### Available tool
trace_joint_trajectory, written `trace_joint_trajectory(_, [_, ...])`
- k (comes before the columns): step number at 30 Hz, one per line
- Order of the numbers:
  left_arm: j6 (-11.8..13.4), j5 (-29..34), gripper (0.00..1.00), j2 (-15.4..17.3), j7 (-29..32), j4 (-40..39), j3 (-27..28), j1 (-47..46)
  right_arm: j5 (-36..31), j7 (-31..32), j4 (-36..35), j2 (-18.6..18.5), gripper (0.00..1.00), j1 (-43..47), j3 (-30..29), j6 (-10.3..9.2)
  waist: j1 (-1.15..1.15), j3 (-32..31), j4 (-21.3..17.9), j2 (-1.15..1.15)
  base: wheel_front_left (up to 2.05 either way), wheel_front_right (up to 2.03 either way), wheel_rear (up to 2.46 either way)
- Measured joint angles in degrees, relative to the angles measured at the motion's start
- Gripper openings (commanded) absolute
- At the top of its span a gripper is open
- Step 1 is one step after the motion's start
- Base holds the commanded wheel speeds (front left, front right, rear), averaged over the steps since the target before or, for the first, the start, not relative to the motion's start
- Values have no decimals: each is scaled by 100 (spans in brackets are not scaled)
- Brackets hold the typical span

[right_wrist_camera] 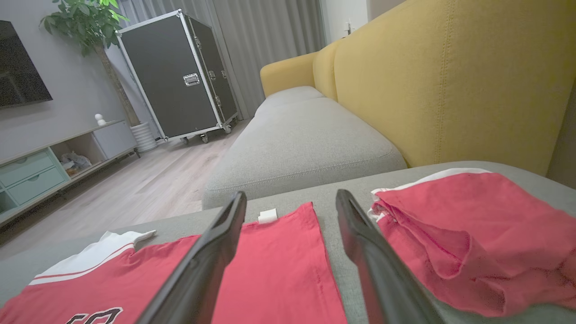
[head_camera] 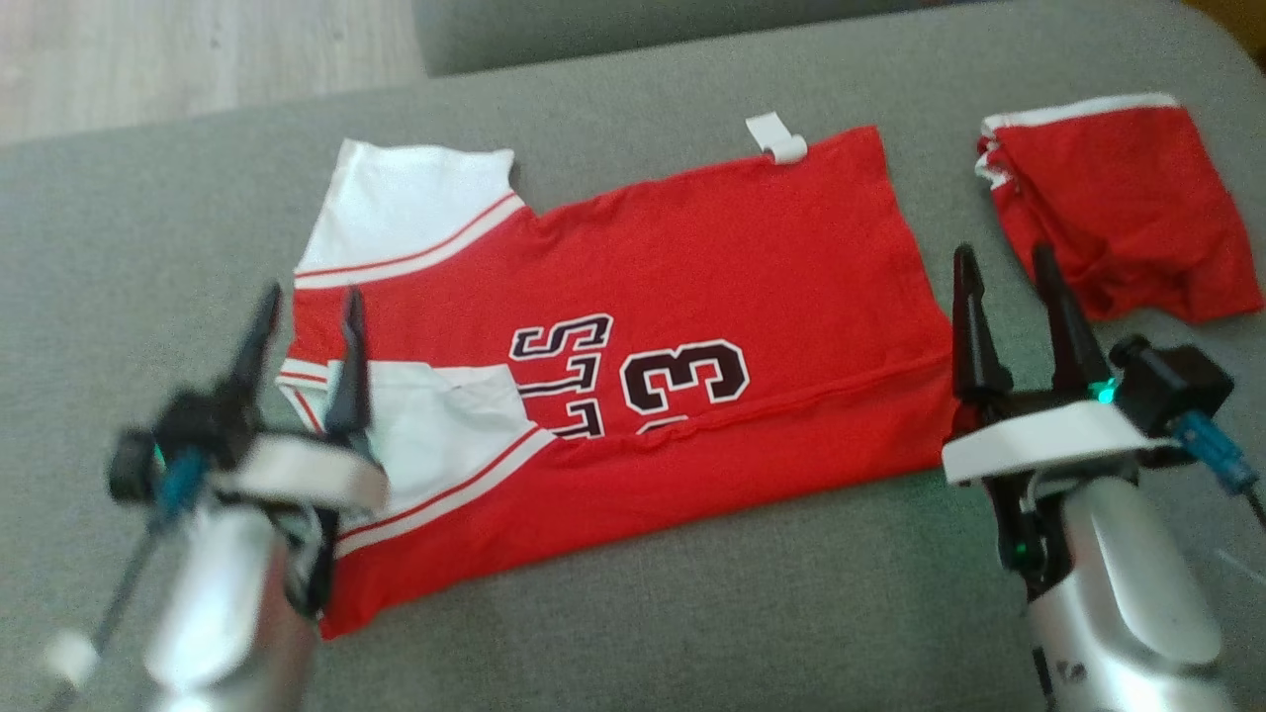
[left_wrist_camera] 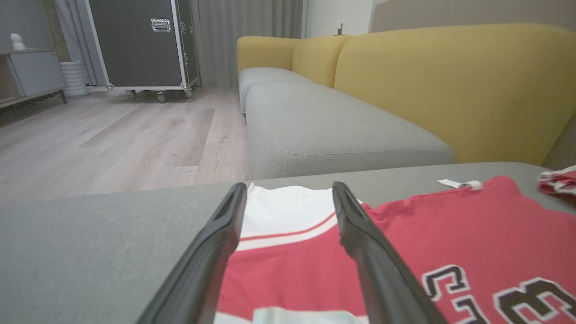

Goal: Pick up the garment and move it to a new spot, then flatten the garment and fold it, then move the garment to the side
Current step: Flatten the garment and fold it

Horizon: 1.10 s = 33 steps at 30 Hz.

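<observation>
The garment (head_camera: 682,287) is a red jersey with white sleeves and black-and-white lettering, spread flat on the grey cushion with its lower long edge folded up over the body. In the left wrist view the jersey (left_wrist_camera: 450,243) lies under and beyond the fingers. My left gripper (head_camera: 309,292) is open above the sleeve end, nothing between its fingers. My right gripper (head_camera: 1004,252) is open just past the hem end. The right wrist view shows the hem (right_wrist_camera: 279,265) between and below my open fingers (right_wrist_camera: 211,256).
A second red garment with white trim (head_camera: 1123,203) lies crumpled at the right of the cushion (head_camera: 692,613), close to my right gripper. Yellow sofa backs (left_wrist_camera: 450,90) and another grey seat stand beyond. Wood floor (left_wrist_camera: 112,135) and a black wheeled case (left_wrist_camera: 139,42) lie at the left.
</observation>
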Motion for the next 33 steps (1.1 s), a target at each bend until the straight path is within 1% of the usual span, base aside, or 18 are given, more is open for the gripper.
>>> trace_joint_trajectory(2, [-71, 60, 100, 204, 212, 363, -22, -518, 0, 0, -38, 1, 100, -120, -14, 0, 0, 147, -34, 0, 0, 0, 0])
trace_joint_trajectory(5, [-219, 77, 100, 570, 890, 920, -154, -1460, 10, 0, -92, 4, 100, -360, -11, 0, 1, 401, -103, 0, 0, 0, 0])
trace_joint_trajectory(7, [-297, 36, 100, 816, 1474, 1298, -267, -2154, 46, 0, -127, 4, 100, -557, 23, 0, 1, 602, -168, 0, 0, 0, 0])
trace_joint_trajectory(10, [-332, -136, 100, 1195, 2292, 1761, -468, -3131, 145, 0, -203, 3, 100, -861, 160, 0, 1, 938, -294, 0, 0, 0, 0])
trace_joint_trajectory(13, [-343, -549, 100, 1526, 3128, 2071, -968, -3776, 298, 0, -311, 9, 100, -1059, 271, 0, 1, 1255, -450, 0, 0, 0, 0])
trace_joint_trajectory(14, [-343, -636, 100, 1624, 3312, 2112, -1174, -3884, 353, 0, -335, 8, 100, -1087, 272, 0, 1, 1352, -503, 0, 0, 0, 0])
trace_joint_trajectory(18, [-344, -1131, 100, 1953, 3751, 2277, -1712, -4101, 501, -1, -408, 8, 100, -1101, 356, 0, 1, 1674, -726, 0, 0, 0, 0])
trace_joint_trajectory(22, [-344, -1553, 100, 2197, 3960, 2353, -2079, -4213, 556, -1, -474, 8, 100, -1102, 412, 0, 0, 1861, -931, 0, 0, 0, 0])
trace_joint_trajectory(27, [-344, -2038, 100, 2386, 4332, 2448, -2352, -4534, 599, -1, -512, 8, 100, -1105, 420, 0, -1, 1977, -1089, 0, 0, 0, 0])
trace_joint_trajectory(33, [-342, -2606, 100, 2491, 4696, 2382, -2688, -4684, 598, -1, -531, 8, 100, -1113, 378, 0, -1, 2034, -1167, 0, 0, 0, 0])
